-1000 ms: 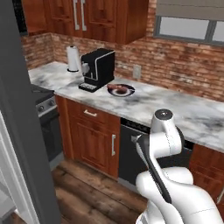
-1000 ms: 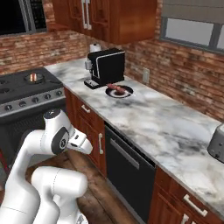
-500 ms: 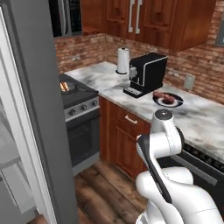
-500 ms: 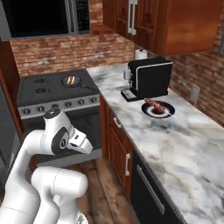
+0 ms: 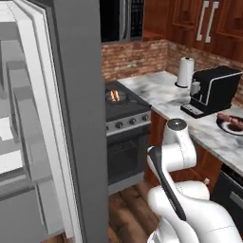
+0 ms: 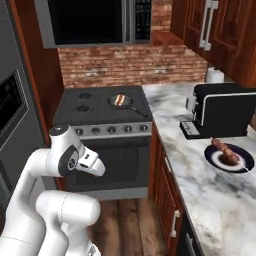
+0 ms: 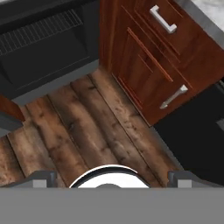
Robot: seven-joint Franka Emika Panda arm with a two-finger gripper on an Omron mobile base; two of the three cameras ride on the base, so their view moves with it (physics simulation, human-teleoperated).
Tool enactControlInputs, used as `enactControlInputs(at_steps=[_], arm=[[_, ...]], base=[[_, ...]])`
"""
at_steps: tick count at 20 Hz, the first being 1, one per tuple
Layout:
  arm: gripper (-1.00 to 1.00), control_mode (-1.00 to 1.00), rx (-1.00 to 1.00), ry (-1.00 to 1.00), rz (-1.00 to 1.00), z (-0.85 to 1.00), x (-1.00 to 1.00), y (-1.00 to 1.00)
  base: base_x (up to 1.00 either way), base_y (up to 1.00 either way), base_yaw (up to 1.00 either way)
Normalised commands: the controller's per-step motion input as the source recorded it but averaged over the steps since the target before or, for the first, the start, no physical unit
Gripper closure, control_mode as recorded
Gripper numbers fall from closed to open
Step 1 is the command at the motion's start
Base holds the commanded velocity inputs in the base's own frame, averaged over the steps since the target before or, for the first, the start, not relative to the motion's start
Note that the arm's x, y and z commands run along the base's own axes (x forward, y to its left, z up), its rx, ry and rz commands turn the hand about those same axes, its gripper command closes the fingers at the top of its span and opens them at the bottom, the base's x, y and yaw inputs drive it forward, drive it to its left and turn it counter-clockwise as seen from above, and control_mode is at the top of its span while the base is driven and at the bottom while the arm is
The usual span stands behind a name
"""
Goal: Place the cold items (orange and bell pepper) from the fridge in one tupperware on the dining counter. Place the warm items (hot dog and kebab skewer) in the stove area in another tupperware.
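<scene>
We see a glossy grey-veined white marble surface (image 6: 200,165), matt red brick wall (image 6: 130,65), polished reddish wood cabinets (image 7: 148,65) with brushed metal handles (image 7: 173,96), and rough, worn brown plank floor (image 7: 87,135).

The base turns left along the worktop (image 6: 200,165): the stove (image 6: 102,107) now sits centre, and the open fridge door (image 5: 71,118) fills the left

Left base view: behind arm, faces stove (image 5: 121,107) past open fridge door (image 5: 71,118); right base view: nearer, squarer on stove (image 6: 102,112); both share counter (image 6: 200,145); hand view: looks down, high above wood floor (image 7: 87,131).
</scene>
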Motion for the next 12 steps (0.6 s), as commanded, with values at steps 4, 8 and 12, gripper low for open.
enactControlInputs(at_steps=[4,8,12], arm=[[-1.0,1.0,0.0,0.0,0.0,0.0,0.0,0.0],[-1.0,1.0,0.0,0.0,0.0,0.0,0.0,0.0],[-1.0,1.0,0.0,0.0,0.0,0.0,0.0,0.0]], base=[[0.65,-0.11,0.34],[0.49,-0.34,0.24],[0.38,-0.4,0.21]])
